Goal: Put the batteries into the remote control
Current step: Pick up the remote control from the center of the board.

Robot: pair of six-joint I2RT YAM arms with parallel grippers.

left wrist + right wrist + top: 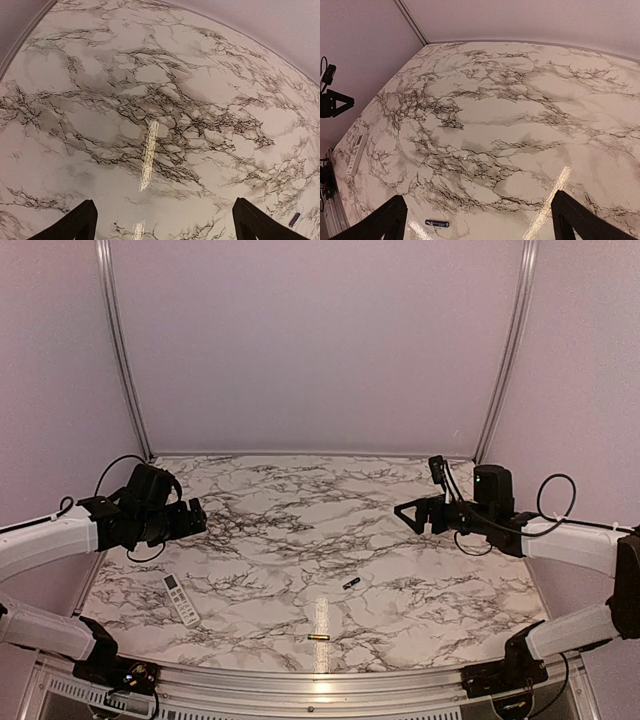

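White tubular shells on left arm [45, 540] and right arm [575, 543], black joints and wrist blocks. Black wedge-shaped fingers [75, 225] on left gripper [164, 212] and right gripper [479, 202]. Black cables [108, 466] looped over each wrist.

White marble-look tabletop [300, 530], dark veins, fills the lower half of the frame. Plain lilac walls [320, 340] close in behind and at both sides. One metal post [122, 350] upper left, a second post [505, 350] upper right. Bright glare streak [322, 615] low centre.
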